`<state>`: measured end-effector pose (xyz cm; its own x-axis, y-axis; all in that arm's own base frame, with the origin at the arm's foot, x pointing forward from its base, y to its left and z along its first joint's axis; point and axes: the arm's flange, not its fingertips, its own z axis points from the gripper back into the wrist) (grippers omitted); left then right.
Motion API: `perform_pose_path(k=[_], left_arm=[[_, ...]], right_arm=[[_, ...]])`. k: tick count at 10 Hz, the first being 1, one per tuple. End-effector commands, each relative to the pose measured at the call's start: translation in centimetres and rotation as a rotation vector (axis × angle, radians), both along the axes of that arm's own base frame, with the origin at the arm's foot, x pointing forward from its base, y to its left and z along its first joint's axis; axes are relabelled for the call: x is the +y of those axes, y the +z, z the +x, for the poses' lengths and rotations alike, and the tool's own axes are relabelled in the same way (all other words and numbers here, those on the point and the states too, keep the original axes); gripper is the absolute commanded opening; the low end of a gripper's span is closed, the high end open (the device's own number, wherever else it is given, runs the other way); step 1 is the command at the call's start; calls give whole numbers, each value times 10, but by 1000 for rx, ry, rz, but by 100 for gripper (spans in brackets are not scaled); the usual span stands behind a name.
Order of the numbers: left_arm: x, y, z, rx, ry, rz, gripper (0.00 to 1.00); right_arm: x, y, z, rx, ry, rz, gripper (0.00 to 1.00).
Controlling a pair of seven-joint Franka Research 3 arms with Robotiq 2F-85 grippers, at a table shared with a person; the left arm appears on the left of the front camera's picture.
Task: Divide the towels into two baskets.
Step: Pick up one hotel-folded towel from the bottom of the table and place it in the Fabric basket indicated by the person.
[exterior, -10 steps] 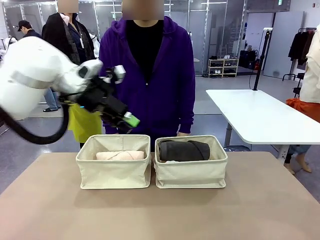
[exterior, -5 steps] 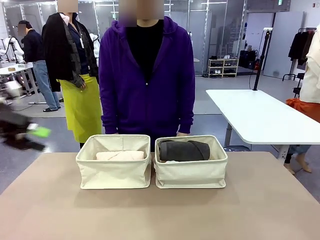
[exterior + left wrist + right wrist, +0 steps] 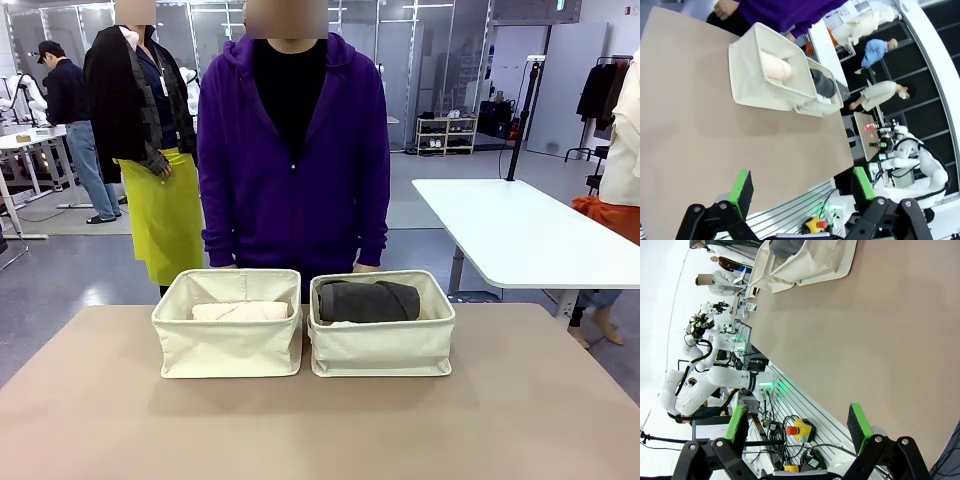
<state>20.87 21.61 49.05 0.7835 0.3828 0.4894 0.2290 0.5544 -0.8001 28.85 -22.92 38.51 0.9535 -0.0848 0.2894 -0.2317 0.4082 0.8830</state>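
Note:
Two cream canvas baskets stand side by side at the table's far edge. The left basket [image 3: 228, 325] holds a pale pink rolled towel [image 3: 240, 311]. In the right basket [image 3: 381, 326] a dark grey rolled towel [image 3: 368, 300] lies on something white. The left wrist view shows the pink towel [image 3: 776, 67] and the grey towel [image 3: 823, 83] end-on in their baskets [image 3: 756, 75]. My left gripper [image 3: 802, 187] hangs open above the table's near edge, holding nothing. My right gripper [image 3: 797, 426] is open too, over the near edge, far from the basket [image 3: 805, 262].
A person in a purple hoodie [image 3: 293, 150] stands right behind the baskets. The tan table [image 3: 320, 420] stretches bare in front of them. A white table [image 3: 520, 235] stands at the back right, with other people farther off.
My left arm has swung away from above the left basket, out past the left side of the front view. The baskets and towels have not moved.

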Motion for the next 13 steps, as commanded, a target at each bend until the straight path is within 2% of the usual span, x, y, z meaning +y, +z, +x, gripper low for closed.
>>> perform_pose_path(k=[1, 2, 13], left_arm=[[-15, -3, 29, -25, 10, -13, 100], [0, 0, 0, 0, 0, 0, 100], [0, 0, 0, 0, 0, 0, 100]], right_arm=[[-1, 3, -1, -7, 2, 5, 100], [-1, 3, -1, -7, 2, 5, 100], [-1, 3, -1, -7, 2, 5, 100]])
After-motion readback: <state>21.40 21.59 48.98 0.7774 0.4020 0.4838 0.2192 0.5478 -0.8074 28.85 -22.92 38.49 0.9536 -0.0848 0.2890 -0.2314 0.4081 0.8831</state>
